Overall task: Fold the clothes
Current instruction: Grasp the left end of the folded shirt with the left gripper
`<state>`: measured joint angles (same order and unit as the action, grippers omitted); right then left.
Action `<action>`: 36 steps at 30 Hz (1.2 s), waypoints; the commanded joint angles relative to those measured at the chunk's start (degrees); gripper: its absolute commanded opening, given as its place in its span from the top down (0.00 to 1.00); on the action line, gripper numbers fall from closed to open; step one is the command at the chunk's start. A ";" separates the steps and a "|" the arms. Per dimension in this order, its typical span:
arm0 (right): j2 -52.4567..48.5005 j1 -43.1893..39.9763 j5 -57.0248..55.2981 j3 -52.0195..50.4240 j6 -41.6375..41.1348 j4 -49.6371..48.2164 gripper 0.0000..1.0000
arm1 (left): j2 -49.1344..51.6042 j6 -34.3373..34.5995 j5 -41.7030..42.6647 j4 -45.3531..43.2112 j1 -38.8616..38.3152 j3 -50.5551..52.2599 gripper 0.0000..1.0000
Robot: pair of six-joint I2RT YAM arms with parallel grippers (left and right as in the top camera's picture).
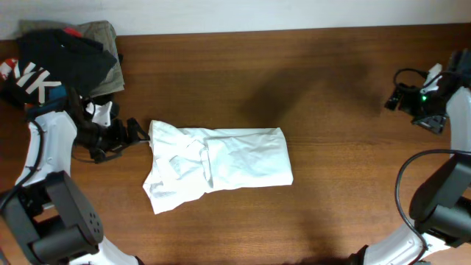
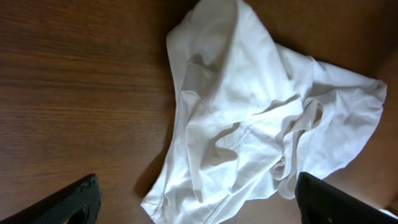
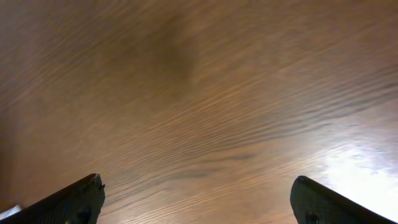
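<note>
- white garment [image 1: 217, 168]: centre of tabletop [image 1: 331, 73], rumpled at its left end.
- left tool [image 1: 138, 132] wide open, empty, just beside that end; right tool [image 3: 198, 202] open, empty, well apart.
- best to pinch the hem low, carry flat.

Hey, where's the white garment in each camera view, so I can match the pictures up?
Overhead: the white garment lies crumpled left of centre, just right of the left gripper.
Left wrist: the white garment fills the middle and right, ahead of the open fingers.
Right wrist: just a bit of it at the bottom left corner; the rest is wood grain.
Shared landmark: the brown wooden table, seen in all three.
</note>
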<state>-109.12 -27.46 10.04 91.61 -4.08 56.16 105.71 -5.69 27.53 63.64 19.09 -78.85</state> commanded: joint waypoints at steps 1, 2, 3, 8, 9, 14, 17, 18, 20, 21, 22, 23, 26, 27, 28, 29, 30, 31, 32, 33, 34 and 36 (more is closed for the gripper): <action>1.01 0.07 -1.40 0.96 -0.09 -0.13 0.01 | 4.20 -3.19 0.48 0.07 -0.26 0.20 0.01; 1.01 0.07 -1.55 0.96 -0.04 -0.11 0.01 | 5.16 -3.19 0.52 0.04 -0.15 0.20 0.01; 1.01 0.07 -1.57 0.96 -0.04 -0.11 0.01 | 6.51 -3.76 0.57 0.09 -0.17 0.17 0.01; 1.01 0.07 -1.57 0.96 -0.07 -0.11 0.01 | 11.76 -10.03 2.36 2.45 -0.24 0.20 0.01; 1.01 0.07 -1.55 0.96 -0.07 -0.11 0.01 | 12.41 -11.41 3.82 2.67 -0.24 0.20 0.01; 1.01 0.07 -1.57 0.96 -0.07 -0.11 0.01 | 16.61 -12.22 6.16 3.39 -0.68 0.28 0.01; 1.01 0.07 -1.57 0.96 -0.04 -0.11 0.01 | 18.86 -12.22 6.16 3.45 -1.97 0.28 0.01; 1.01 0.07 -1.55 0.96 -0.04 -0.11 0.01 | 19.56 -12.22 6.16 3.48 -2.93 0.31 0.01; 1.01 0.07 -1.57 0.96 -0.07 -0.11 0.01 | 19.91 -12.17 6.14 3.48 -4.76 0.31 0.01; 1.01 0.07 -1.55 0.96 -0.04 -0.11 0.01 | 19.91 -12.15 6.12 3.48 -5.70 0.28 0.02; 1.01 0.07 -1.57 0.96 -0.04 -0.11 0.01 | 19.96 -11.52 5.42 3.34 -6.51 0.31 0.04; 1.01 0.07 -1.57 0.96 -0.07 -0.11 0.01 | 19.96 -11.52 4.72 3.23 -6.95 0.28 0.06; 1.01 0.07 -1.55 0.96 -0.04 -0.13 0.01 | 19.96 -11.47 4.20 3.04 -7.52 0.31 0.18; 1.01 0.07 -1.57 0.96 -0.04 -0.11 0.01 | 19.96 -11.50 4.17 2.86 -7.69 0.31 0.24; 1.01 0.07 -1.57 0.96 -0.07 -0.11 0.01 | 19.96 -11.50 4.17 2.54 -7.76 0.31 0.34; 1.01 0.07 -1.57 0.96 -0.04 -0.11 0.01 | 19.96 -11.50 4.17 2.25 -7.76 0.31 0.48; 1.01 0.07 -1.57 0.96 -0.04 -0.11 0.01 | 19.96 -11.47 4.17 2.01 -7.76 0.31 0.60; 1.01 0.07 -1.57 0.96 -0.07 -0.11 0.01 | 19.96 -10.93 4.17 1.92 -7.76 0.28 0.70; 1.01 0.07 -1.55 0.96 -0.07 -0.11 0.01 | 19.96 -9.33 4.17 1.60 -7.76 0.28 0.89; 1.01 0.07 -1.57 0.96 -0.04 -0.11 0.01 | 19.96 -8.17 4.17 1.44 -7.76 0.28 0.99; 1.01 0.07 -1.55 0.96 -0.07 -0.11 0.02 | 19.96 -7.21 4.13 1.36 -7.76 0.24 0.99; 1.01 0.07 -1.55 0.96 -0.04 -0.11 0.01 | 19.96 -2.27 -1.60 1.81 -7.52 -0.76 0.99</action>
<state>-109.12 -27.66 9.04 91.61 -4.05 56.10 124.31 -13.67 32.99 65.43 11.68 -79.29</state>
